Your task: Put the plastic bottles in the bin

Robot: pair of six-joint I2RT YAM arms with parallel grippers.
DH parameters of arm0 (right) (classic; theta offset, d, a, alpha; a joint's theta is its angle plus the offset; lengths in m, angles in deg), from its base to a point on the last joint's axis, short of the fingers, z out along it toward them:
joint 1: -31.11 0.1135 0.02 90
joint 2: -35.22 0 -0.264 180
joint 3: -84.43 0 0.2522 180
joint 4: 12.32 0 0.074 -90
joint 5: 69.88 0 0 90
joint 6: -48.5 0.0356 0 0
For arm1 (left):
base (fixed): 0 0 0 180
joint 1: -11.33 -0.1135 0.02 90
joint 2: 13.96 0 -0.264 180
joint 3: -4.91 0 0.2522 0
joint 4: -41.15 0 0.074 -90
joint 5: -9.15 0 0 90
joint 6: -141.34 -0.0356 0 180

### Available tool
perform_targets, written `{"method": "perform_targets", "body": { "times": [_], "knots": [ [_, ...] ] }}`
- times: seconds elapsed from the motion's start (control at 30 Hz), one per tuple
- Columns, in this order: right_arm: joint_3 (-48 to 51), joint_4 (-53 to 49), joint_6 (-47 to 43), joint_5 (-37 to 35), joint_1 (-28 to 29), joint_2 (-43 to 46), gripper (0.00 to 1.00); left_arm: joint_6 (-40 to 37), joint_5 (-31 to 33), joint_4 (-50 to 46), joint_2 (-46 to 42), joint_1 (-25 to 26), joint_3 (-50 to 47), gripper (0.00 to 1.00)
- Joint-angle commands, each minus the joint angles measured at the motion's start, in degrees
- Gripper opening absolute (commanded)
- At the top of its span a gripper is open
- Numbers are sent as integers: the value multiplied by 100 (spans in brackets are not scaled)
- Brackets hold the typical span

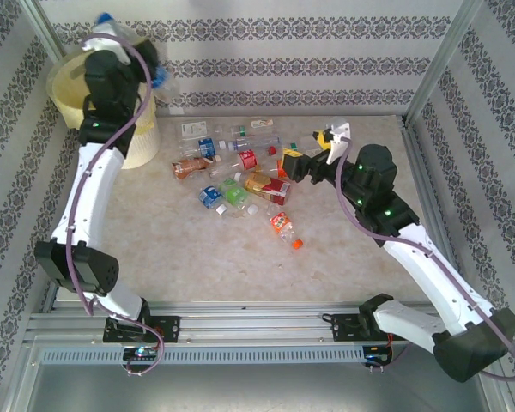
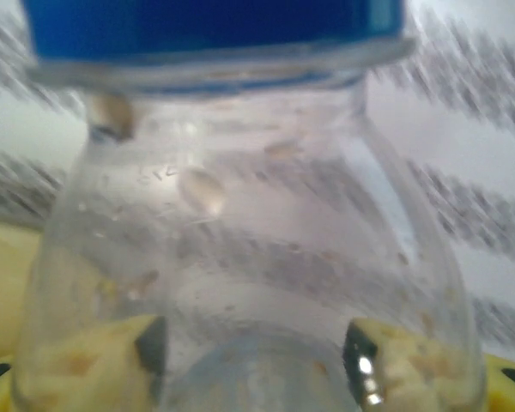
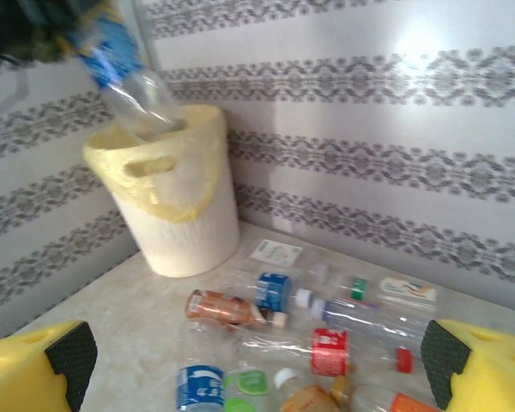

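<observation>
Clamping a clear plastic bottle with a blue label (image 2: 240, 215), the left gripper (image 2: 253, 373) has its yellow fingers (image 2: 94, 360) pressed against opposite sides of the bottle body. Just below that gripper stands the round cream-white plastic bin (image 3: 184, 215) with a pale yellow liner. In the right wrist view the held bottle hangs tilted, its lower end at the bin's rim.

Right gripper (image 3: 253, 356): black pads (image 3: 69, 356) spread wide, nothing between them. Ahead of and below it, small clear plastic bottles (image 3: 326, 339) with red, orange, blue and green labels lie scattered on the beige marbled tabletop (image 1: 172, 249). The bin stands beyond them to this gripper's left, close to the patterned wall (image 3: 369, 129).
</observation>
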Motion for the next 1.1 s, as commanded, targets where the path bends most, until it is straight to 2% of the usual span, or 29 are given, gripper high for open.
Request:
{"method": "perform_targets", "body": {
  "times": [0.0,0.13,0.23,0.33,0.4,0.47,0.67,0.97,1.07],
  "knots": [
    [246,116,208,-443,-128,96,98,-1030,1256,944,131,-269,181,57],
    [270,134,385,-560,-198,136,98,-867,1249,919,784,-777,769,57],
    [243,94,434,-583,-212,130,98,-109,1033,270,1441,-1172,1482,56],
    [180,-48,413,-622,-216,153,98,638,495,-548,2144,-1538,2344,56],
    [130,-201,376,-663,-225,177,98,839,149,-1101,2571,-1680,2954,56],
    [113,-309,350,-722,-234,203,98,828,-273,-1442,2852,-1735,3300,56],
    [119,-415,383,-733,-268,195,98,756,-1306,-1769,3089,-1738,3300,56],
    [-21,-638,331,-553,-282,-13,98,1220,-2279,-2661,3065,-1674,3292,54],
    [-61,-659,333,-461,-287,-118,98,1153,-2227,-2833,3071,-1535,3273,59]
  ]
}}
